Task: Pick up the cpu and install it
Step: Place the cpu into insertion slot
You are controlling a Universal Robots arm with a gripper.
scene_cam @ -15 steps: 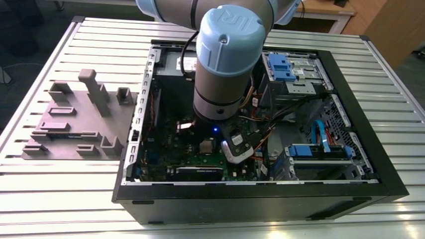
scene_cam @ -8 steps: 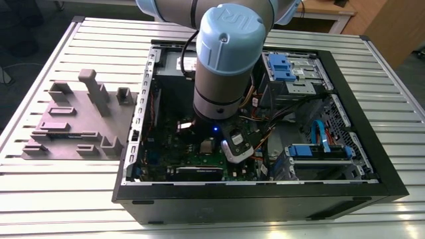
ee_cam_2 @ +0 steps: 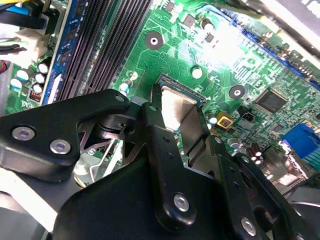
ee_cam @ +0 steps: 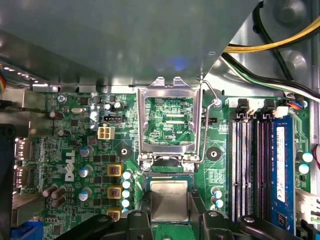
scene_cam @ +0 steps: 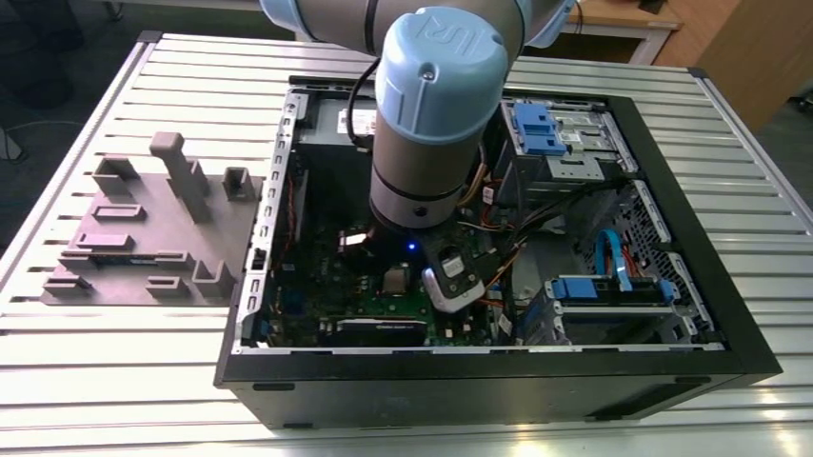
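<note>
The cpu (ee_cam: 169,199) is a small silver-topped square. It lies level between my gripper's (ee_cam: 169,206) two black fingers (ee_cam: 146,215), which press on its two sides. It is right over the motherboard's socket (ee_cam: 167,172), and I cannot tell whether it rests in it. The socket's metal load plate (ee_cam: 169,120) stands flipped open beyond it, with its lever (ee_cam: 212,100) raised. In the second wrist view the cpu (ee_cam_2: 172,107) shows between the fingers (ee_cam_2: 152,117), low over the green motherboard (ee_cam_2: 200,50). In the exterior view the gripper (scene_cam: 391,274) is deep inside the open computer case (scene_cam: 711,314).
A grey plastic fixture (scene_cam: 152,228) with upright blocks sits on the slatted table at the exterior view's left. Memory slots (ee_cam: 250,165) and a blue stick (ee_cam: 281,170) run beside the socket. Yellow and black cables (ee_cam: 280,42) cross nearby. The power supply (scene_cam: 333,119) and blue drive bays (scene_cam: 546,129) line the case.
</note>
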